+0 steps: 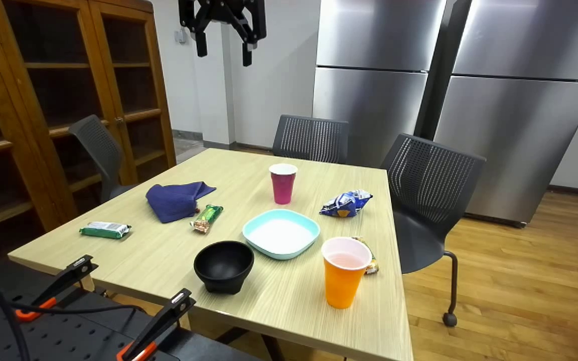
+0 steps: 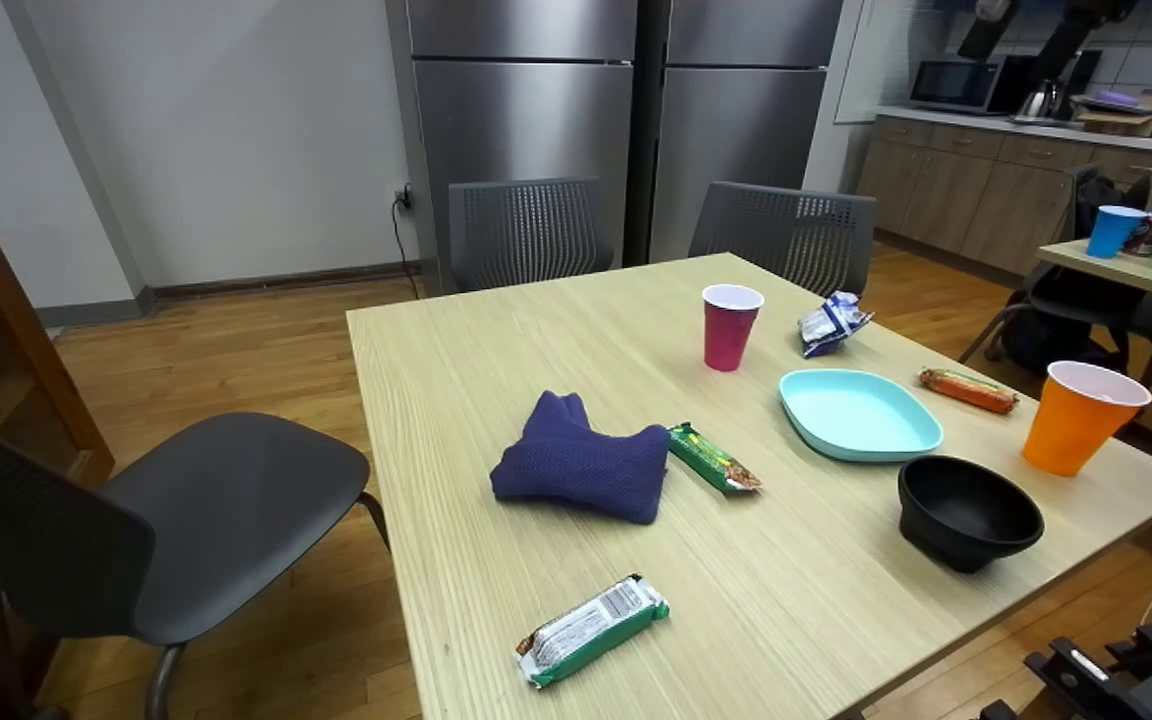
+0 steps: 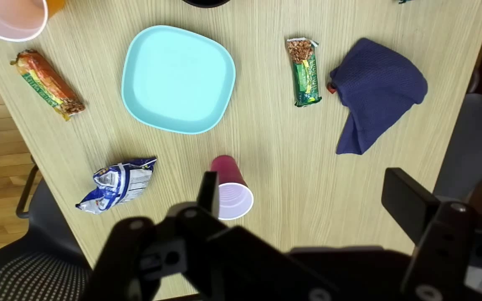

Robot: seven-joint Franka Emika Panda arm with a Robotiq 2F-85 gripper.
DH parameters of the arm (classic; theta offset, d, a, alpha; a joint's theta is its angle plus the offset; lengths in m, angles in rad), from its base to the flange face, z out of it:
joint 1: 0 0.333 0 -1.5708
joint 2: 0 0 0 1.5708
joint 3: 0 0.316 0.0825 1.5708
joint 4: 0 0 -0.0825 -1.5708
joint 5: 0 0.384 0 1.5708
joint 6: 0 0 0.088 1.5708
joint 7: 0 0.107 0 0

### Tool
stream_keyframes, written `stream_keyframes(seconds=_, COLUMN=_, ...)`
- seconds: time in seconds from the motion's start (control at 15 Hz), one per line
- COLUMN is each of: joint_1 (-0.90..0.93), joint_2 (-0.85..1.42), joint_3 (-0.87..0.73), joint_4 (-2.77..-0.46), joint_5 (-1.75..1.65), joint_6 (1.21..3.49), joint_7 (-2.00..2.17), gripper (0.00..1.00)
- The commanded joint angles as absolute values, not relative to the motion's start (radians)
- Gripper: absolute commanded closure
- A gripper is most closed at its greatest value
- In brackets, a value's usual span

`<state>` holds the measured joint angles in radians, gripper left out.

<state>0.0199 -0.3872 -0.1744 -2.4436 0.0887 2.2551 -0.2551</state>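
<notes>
— Why do we find the gripper [image 1: 224, 56] spread and empty?
— Apparently because it hangs well above the table [image 1: 153, 260]. Seemingly nearest, the magenta plastic cup [image 1: 283, 187] stands upright near the turquoise plate [image 1: 281, 234].
— And why is the navy cloth [image 2: 581, 465] humped?
— Draped over something, we'd guess.

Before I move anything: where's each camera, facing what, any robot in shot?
In an exterior view: raised, off the table edge by the black bowl, facing the fridges; the open gripper hangs in at top.
In an exterior view: raised, off the end by the white-and-green bar, facing the fridges and counter; part of the gripper, cut off, at upper right.
Wrist view: on the wrist, looking down on the light-blue plate; spread fingers at the bottom.
Both exterior views share the fridges, black bowl and magenta cup.
</notes>
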Motion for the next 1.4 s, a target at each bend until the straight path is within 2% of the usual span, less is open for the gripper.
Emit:
stream_keyframes(seconds=0.0, joint_1=0.013, joint_2=-0.211, joint_3=-0.094, joint_4=-2.356, joint_5=0.037, joint_6=2.313, joint_7=-0.175, gripper=0.00)
stream_keyframes(seconds=0.27, joint_1=0.029, joint_2=-0.031, joint_3=-0.033, joint_4=-2.278, joint_5=0.007, joint_6=2.373, joint_7=-0.138, gripper=0.00)
stream_keyframes(seconds=0.73, joint_1=0.035, joint_2=0.242, joint_3=0.012, joint_4=-2.104, joint_5=-0.013, joint_6=2.317, joint_7=-0.169, gripper=0.00)
stream_keyframes(seconds=1.33, joint_1=0.044, joint_2=0.482, joint_3=0.026, joint_4=-1.928, joint_5=-0.026, joint_6=2.183, joint_7=-0.151, gripper=0.00)
